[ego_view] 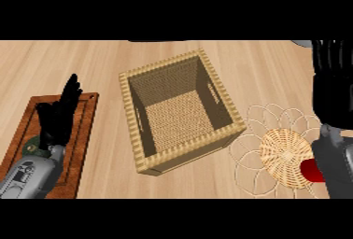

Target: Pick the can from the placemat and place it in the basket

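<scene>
Red can [312, 171] on woven placemat [283, 158], lower right, mostly hidden behind right forearm. Right hand [331, 65] raised at right edge; can't tell finger state. Wicker basket [180, 145] centre, just left of placemat. Left hand [60, 114] at left, fingers straight, together, over wooden tray [88, 121].

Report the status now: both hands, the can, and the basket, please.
Left hand open, resting over wooden tray. Right hand raised at right edge, fingers unclear. Red can on placemat, half hidden by forearm. Basket holds nothing.
</scene>
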`<action>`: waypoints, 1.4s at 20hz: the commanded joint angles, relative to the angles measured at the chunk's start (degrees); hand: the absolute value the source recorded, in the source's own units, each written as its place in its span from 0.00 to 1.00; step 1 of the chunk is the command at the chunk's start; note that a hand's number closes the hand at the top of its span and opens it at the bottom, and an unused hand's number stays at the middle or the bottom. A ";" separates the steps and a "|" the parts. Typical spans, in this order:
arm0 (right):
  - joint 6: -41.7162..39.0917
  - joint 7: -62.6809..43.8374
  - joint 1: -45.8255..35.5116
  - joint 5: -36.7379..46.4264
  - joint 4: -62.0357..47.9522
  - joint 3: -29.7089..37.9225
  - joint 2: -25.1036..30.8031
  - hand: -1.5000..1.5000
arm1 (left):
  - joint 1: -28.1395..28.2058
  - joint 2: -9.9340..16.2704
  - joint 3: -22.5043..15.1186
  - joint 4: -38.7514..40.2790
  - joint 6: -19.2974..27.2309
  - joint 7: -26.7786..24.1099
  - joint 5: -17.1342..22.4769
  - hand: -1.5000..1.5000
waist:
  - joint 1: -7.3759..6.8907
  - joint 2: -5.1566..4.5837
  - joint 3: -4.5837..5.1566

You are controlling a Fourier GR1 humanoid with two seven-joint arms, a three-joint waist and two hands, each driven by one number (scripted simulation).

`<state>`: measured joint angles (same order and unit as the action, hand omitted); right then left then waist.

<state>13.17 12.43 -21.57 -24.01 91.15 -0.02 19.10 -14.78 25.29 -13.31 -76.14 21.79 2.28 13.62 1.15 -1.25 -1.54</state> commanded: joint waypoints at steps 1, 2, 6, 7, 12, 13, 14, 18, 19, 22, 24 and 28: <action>-5.98 2.13 7.79 -4.65 1.56 3.27 0.63 1.00 | -1.53 -0.30 -0.92 0.65 -0.12 3.27 -2.12 0.50 | -0.34 1.28 1.48; -11.99 5.29 11.61 -9.51 -0.31 7.95 2.83 1.00 | 0.58 1.12 -1.22 -1.54 -1.04 3.13 -1.95 0.50 | -0.26 1.31 1.41; -29.09 10.66 24.35 -19.41 -7.45 14.97 6.25 1.00 | 2.09 3.88 -0.07 0.95 -2.89 3.09 -1.37 0.50 | 2.37 1.24 1.03; -26.65 23.70 17.89 -5.48 0.33 12.78 8.64 1.00 | 3.40 1.58 -1.58 1.41 -4.18 3.04 -0.03 0.50 | 2.47 1.59 1.13; -14.53 29.93 30.70 2.24 13.21 9.28 -4.52 0.00 | 4.16 2.74 -1.52 -0.80 -6.06 3.89 -0.27 0.50 | 0.62 1.75 1.64; -13.14 29.77 33.56 1.69 14.30 10.43 -5.63 0.00 | 2.44 3.23 -0.56 0.22 -7.94 5.07 1.05 0.50 | 0.90 1.62 1.63; -11.35 28.54 33.82 2.74 13.65 12.26 -4.40 0.00 | 2.24 2.99 -1.75 -2.63 -5.45 8.06 -0.83 0.50 | 0.17 1.60 1.56; -4.91 18.05 41.91 11.91 14.48 17.35 5.03 0.00 | 2.57 3.38 -0.66 -1.07 -6.00 7.40 0.16 0.50 | 2.28 1.57 1.90; -5.48 15.09 42.88 12.45 15.19 19.76 8.90 0.00 | 2.84 2.07 -1.21 -0.11 -4.63 6.55 -0.81 0.50 | 2.49 1.41 1.96; -8.05 10.70 50.26 17.35 16.44 24.13 17.07 0.00 | 3.58 4.62 0.13 -1.87 -6.88 6.92 0.49 0.50 | 2.03 1.63 1.93; -12.62 7.07 55.90 18.95 18.97 25.16 22.01 0.00 | 4.66 4.26 -0.54 -2.82 -6.21 7.22 -0.06 0.50 | 2.29 1.77 1.98; -23.22 3.03 64.32 17.32 25.39 27.42 28.48 0.00 | 4.10 3.79 -0.02 -3.22 -6.65 7.65 0.56 0.50 | 1.98 1.73 1.88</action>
<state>-2.80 19.85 35.12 -6.90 111.81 24.52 40.97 -10.89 28.90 -13.73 -78.67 15.78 9.60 13.71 3.23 0.41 0.35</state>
